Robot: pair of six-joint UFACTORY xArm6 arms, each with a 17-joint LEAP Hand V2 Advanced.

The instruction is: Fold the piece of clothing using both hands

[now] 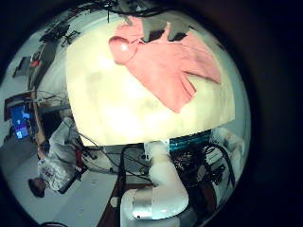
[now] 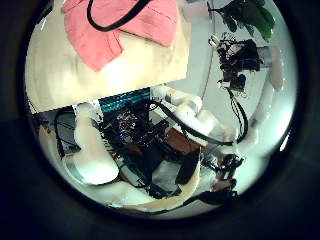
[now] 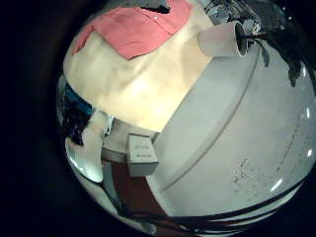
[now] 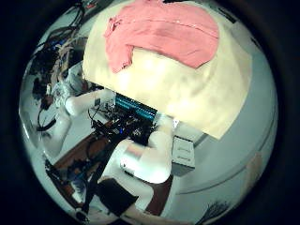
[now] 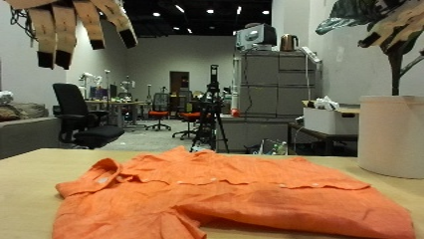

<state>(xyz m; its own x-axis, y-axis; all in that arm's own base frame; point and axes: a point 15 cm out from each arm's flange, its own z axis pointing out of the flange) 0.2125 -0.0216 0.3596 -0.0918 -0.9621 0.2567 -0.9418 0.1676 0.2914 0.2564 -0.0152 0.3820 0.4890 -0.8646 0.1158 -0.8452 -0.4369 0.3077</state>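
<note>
At about ten o'clock in the outside view the left hand [image 5: 77, 30] hangs high with fingers straight and spread, holding nothing. Below, toward six o'clock, the orange shirt [image 5: 225, 189] lies rumpled on the table [image 5: 27, 194], collar toward the left hand, untouched. At two o'clock the right hand [image 5: 398, 25] hovers high, fingers relaxed and empty. Uneven descents could bunch the wrinkled cloth or grasp both layers, skewing the fold.

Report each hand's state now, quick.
Left hand: open, fingers hanging straight, holding nothing, above the orange shirt.
Right hand: open, holding nothing.
</note>
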